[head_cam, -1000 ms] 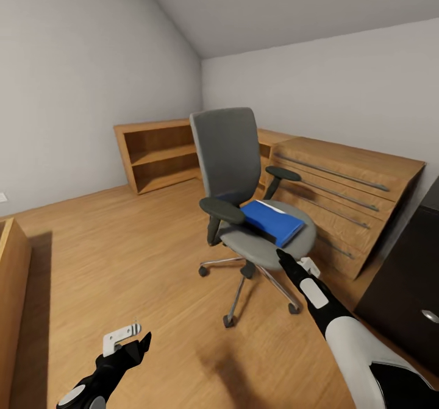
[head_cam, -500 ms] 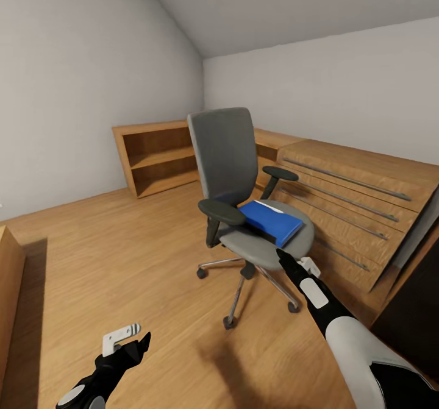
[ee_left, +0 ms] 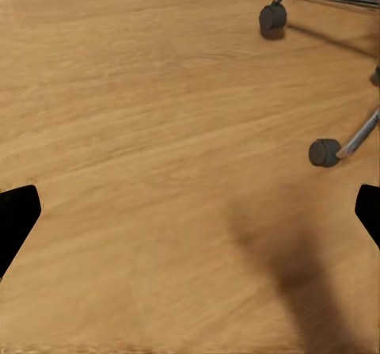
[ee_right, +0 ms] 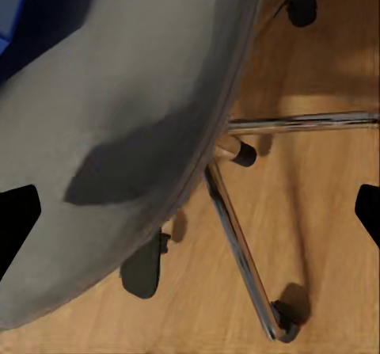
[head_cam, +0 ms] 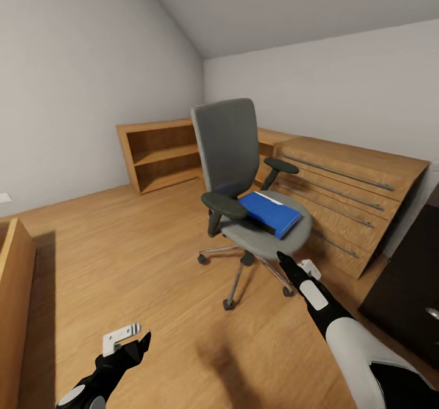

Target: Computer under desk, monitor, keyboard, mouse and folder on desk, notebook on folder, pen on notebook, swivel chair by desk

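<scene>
Folder (head_cam: 270,213) lies on the chair (head_cam: 266,238) just beyond the right gripper (head_cam: 285,259) — nearer arm; both grippers' jaws apart, holding nothing.

Light wood plank floor (head_cam: 122,256) runs wall to wall here. Sitting on it is the grey fabric swivel chair with black armrests (head_cam: 235,153), its silver five-legged base on castors touching the boards. The chair's round grey seat carries a flat bright blue folder with a white edge (head_cam: 269,213), lying flat toward the back of the cushion. Also on the floor: an open light-wood bookshelf (head_cam: 160,153) against the far wall and a light-wood dresser with long bar handles (head_cam: 347,202) just beside the chair.
</scene>
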